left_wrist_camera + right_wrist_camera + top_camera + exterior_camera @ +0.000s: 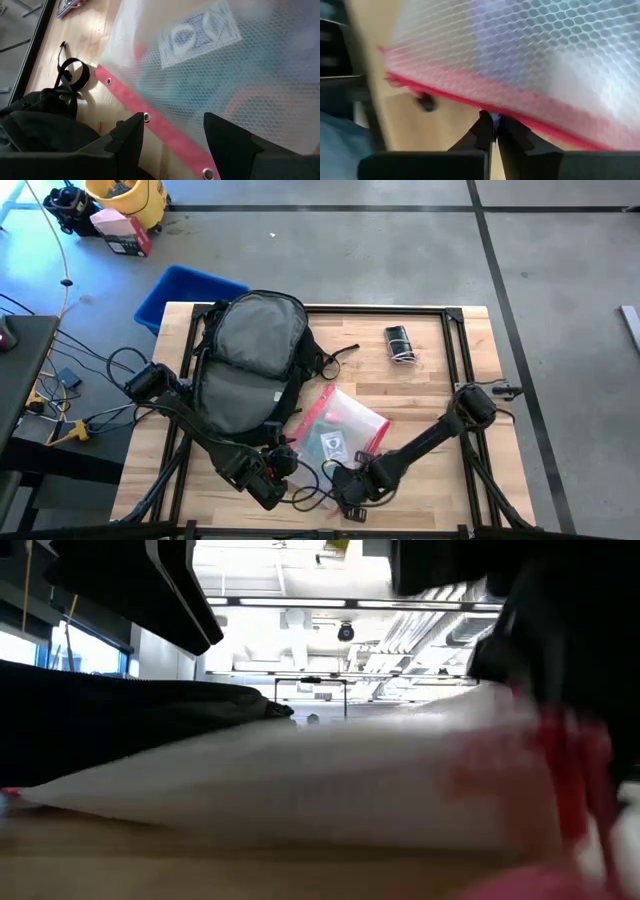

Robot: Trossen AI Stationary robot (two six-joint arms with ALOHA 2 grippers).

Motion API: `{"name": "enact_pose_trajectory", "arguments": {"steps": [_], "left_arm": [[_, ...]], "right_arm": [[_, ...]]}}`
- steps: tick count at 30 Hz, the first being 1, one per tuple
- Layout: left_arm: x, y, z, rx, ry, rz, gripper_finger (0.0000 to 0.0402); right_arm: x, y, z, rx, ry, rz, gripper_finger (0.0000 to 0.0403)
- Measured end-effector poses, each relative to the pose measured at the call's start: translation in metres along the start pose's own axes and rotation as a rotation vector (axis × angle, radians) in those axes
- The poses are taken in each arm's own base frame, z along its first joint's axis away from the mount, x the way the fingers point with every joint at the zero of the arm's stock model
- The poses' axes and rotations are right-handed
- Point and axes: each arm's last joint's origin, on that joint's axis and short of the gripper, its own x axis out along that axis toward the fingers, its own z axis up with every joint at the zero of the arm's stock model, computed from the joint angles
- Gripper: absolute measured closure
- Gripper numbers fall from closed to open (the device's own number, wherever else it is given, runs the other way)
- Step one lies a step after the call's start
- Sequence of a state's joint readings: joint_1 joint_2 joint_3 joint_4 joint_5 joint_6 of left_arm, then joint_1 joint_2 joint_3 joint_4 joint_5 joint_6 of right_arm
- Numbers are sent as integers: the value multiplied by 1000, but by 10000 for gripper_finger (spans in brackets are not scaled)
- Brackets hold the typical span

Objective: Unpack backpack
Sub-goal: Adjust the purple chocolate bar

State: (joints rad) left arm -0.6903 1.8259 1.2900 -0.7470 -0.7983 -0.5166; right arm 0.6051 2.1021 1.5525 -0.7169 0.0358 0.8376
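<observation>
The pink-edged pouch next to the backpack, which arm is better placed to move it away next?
Right, probably. The right gripper has its fingers shut on the pouch's pink edge. The left gripper sits open beside the pouch near the backpack, gripping nothing.

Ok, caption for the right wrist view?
Right tool shut on the pink edge of the clear mesh pouch above the wooden table.

Overhead view straight down on table [420, 395], low view level, wrist views close, all sharing pouch [340, 430]
</observation>
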Motion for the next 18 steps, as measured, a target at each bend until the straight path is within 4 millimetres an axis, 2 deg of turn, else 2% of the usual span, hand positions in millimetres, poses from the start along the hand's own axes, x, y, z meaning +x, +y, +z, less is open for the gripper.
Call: {"name": "enact_pose_trajectory", "arguments": {"steps": [3,9,14,18], "left_arm": [[0,0,-1,-2,4,3,213],[0,0,-1,-5,5,4,213],[0,0,-1,0,3,7,213],[0,0,-1,0,3,7,213]], "right_arm": [[-11,4,-1,9,-52,-4,402],[-16,3,1,18,-117,-46,403],[-16,-7,12,28,-260,-178,403],[-17,-17,23,-9,-298,-227,403]]}}
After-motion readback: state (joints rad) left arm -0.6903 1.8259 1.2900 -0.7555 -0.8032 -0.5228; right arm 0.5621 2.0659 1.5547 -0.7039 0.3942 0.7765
